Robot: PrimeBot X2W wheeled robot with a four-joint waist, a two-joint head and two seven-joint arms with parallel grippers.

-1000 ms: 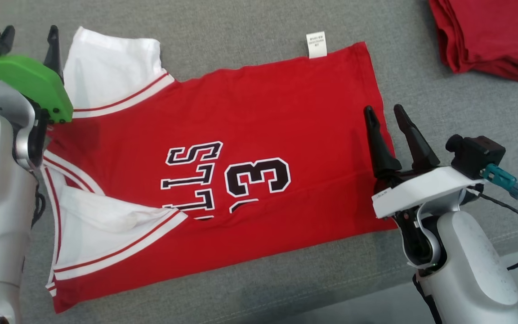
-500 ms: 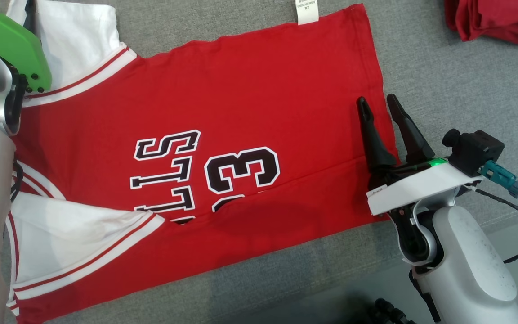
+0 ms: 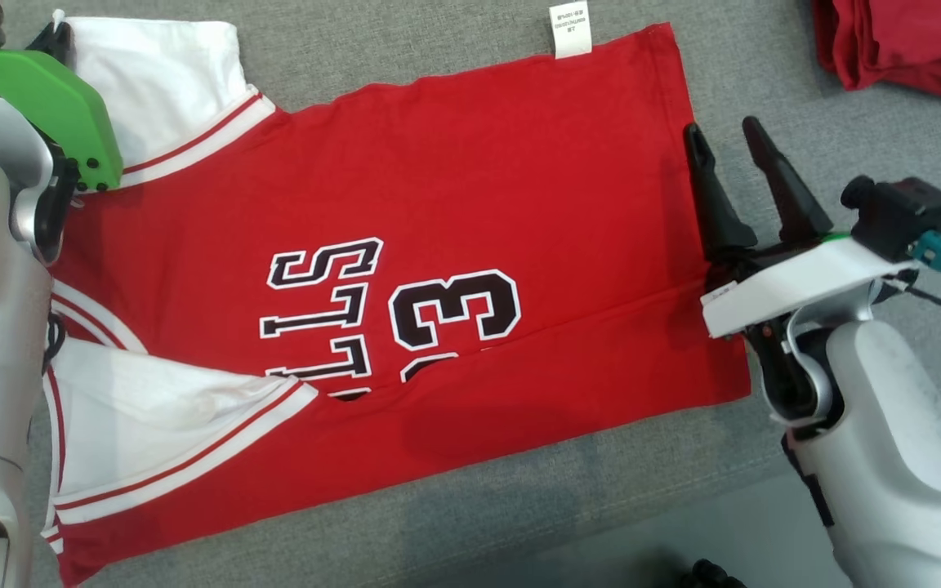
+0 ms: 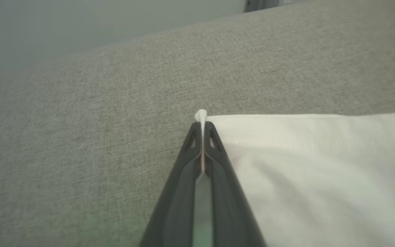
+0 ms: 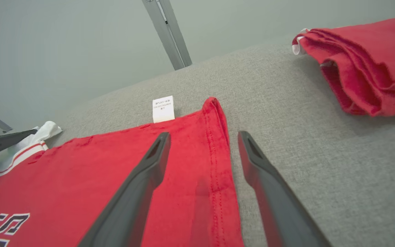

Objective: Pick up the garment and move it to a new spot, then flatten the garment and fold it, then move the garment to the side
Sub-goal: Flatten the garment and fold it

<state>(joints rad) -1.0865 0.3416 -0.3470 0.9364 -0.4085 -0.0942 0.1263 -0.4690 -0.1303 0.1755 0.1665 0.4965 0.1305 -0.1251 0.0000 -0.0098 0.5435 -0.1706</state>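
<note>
A red jersey point(image 3: 438, 188) with white sleeves and black lettering and a "3" lies spread on the grey cloth surface. My left gripper point(image 3: 55, 34) is at the far left, shut on the corner of the white sleeve point(image 3: 160, 73). In the left wrist view that gripper point(image 4: 201, 127) pinches a small tuft of the white sleeve point(image 4: 321, 164) at its tips. My right gripper point(image 3: 724, 135) stands open over the jersey's right hem. In the right wrist view the right gripper point(image 5: 203, 135) has the stitched hem point(image 5: 218, 164) between its spread fingers, above the cloth.
A pile of folded red garments point(image 3: 903, 41) lies at the far right, also seen as the red pile point(image 5: 362, 65). A white label point(image 3: 570, 28) sticks out from the jersey's far edge. A grey post point(image 5: 166, 34) rises behind the surface.
The head camera has shifted. My right gripper has moved farther along the hem toward the jersey's far corner, still open. My left gripper, beside the sleeve a second ago, is now on its corner.
</note>
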